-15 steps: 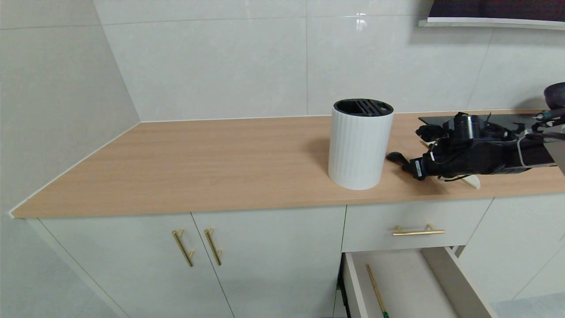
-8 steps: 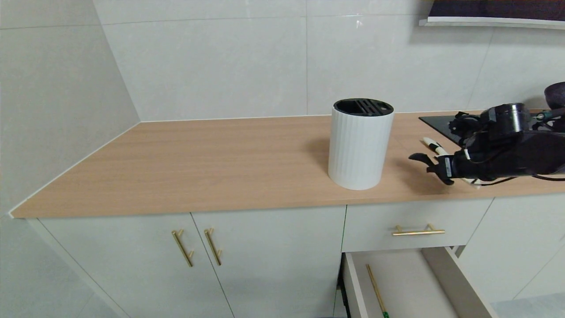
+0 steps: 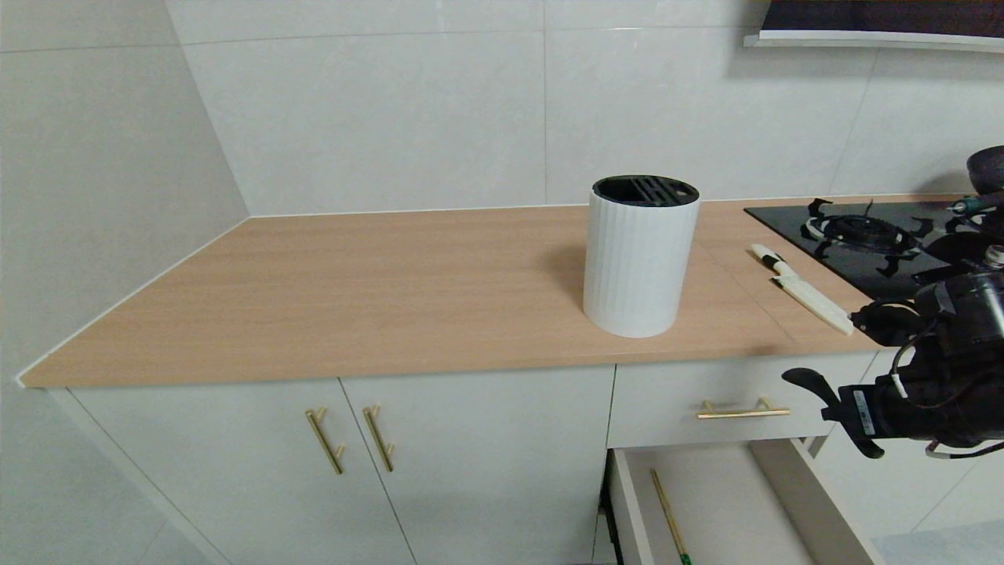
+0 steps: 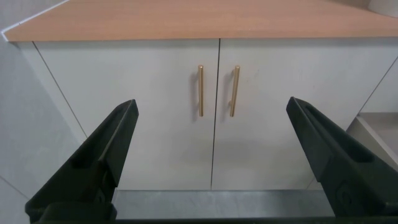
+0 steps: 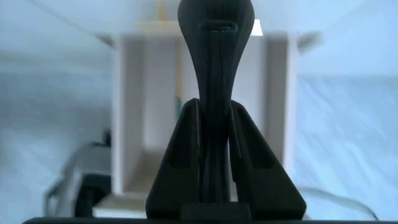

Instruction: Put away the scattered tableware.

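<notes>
Shows the right tool (image 3: 812,386) nearly shut with a black object in it, low at the near right above the open drawer (image 3: 796,502) — a chopstick (image 3: 668,514) inside. Shows the left tool (image 4: 211,106) wide open, empty. Finds the knife (image 3: 800,289) on the tabletop (image 3: 392,290) — just right of the white holder (image 3: 640,255).

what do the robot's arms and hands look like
The right arm is bulky black with loose looping cables, a small white label at the wrist and a black right hand with two straight, tapered fingers. The left hand has two dark, flat, tapered fingers.
</notes>
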{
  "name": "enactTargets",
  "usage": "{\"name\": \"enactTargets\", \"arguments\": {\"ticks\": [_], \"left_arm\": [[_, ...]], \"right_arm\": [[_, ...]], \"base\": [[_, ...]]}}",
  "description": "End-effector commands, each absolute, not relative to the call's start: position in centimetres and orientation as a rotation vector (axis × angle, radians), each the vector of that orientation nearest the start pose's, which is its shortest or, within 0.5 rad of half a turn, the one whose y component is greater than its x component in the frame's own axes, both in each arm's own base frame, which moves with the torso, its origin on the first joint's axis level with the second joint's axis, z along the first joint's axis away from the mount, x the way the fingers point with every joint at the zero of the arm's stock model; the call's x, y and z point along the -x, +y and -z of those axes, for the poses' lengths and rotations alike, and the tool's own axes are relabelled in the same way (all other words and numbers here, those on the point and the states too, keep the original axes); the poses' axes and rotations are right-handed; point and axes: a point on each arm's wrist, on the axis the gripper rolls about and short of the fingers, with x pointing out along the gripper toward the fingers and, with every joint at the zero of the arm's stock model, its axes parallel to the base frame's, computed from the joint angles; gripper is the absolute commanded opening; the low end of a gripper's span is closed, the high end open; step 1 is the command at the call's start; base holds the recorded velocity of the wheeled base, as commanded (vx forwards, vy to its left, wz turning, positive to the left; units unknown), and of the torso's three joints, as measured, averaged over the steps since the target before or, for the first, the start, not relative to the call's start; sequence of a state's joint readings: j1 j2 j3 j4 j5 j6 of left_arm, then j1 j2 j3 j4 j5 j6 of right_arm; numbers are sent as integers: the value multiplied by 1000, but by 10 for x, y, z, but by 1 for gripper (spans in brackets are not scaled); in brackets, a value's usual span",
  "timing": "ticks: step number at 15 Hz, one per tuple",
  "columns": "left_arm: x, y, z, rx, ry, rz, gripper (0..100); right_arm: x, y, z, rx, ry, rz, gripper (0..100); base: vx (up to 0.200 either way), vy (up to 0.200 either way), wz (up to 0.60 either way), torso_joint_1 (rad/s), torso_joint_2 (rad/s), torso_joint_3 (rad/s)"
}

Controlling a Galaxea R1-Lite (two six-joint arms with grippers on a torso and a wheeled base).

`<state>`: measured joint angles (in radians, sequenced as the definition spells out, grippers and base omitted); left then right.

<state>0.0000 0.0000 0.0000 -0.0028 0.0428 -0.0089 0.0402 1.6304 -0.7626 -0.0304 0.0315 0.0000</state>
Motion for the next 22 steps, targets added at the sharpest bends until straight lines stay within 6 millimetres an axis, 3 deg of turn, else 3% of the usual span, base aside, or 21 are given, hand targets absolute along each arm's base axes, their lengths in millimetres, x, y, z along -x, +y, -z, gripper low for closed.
{"name": "enactTargets", "arguments": {"ticks": [1, 4, 6, 9, 22], "left_arm": [[23, 1, -76, 9, -3, -43, 100], [23, 1, -76, 9, -3, -44, 100], [23, 1, -76, 9, -3, -43, 100], [23, 1, -76, 9, -3, -43, 100], [23, 1, -76, 9, -3, -44, 100]], "right_arm": [[-241, 19, -134, 34, 857, -71, 0], [-238, 21, -135, 36, 855, -82, 0], [-245, 26, -115, 52, 936, -94, 0], [-246, 26, -110, 56, 956, -96, 0], [-254, 30, -92, 66, 1020, -107, 0]], "base": [[0, 0, 0, 0, 0, 0], [0, 0, 0, 0, 0, 0], [0, 0, 0, 0, 0, 0], [0, 0, 0, -25, 54, 38], [0, 0, 0, -145, 450, 301]]}}
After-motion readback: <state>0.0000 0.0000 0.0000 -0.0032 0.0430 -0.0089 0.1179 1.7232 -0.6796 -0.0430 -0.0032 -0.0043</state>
